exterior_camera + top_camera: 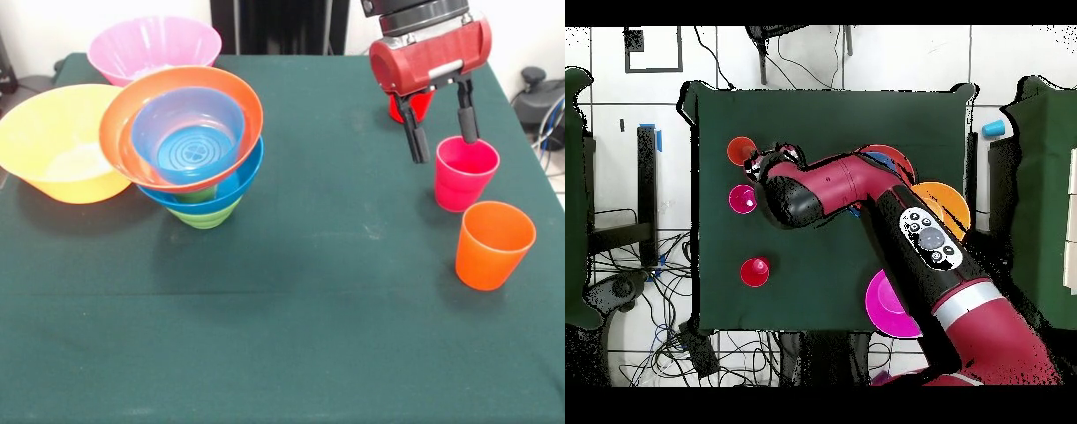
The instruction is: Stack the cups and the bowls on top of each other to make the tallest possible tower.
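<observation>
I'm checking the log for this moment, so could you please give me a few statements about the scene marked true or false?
1. The gripper is open, above the pink cup. True.
2. The orange cup is stacked inside the pink cup. False: it stands apart on the table.
3. The small blue bowl sits in the orange-red bowl atop the tower. True.
4. The yellow bowl is part of the tower. False: it sits beside it.
5. The gripper holds the red cup. False: the red cup stands behind it.
</observation>
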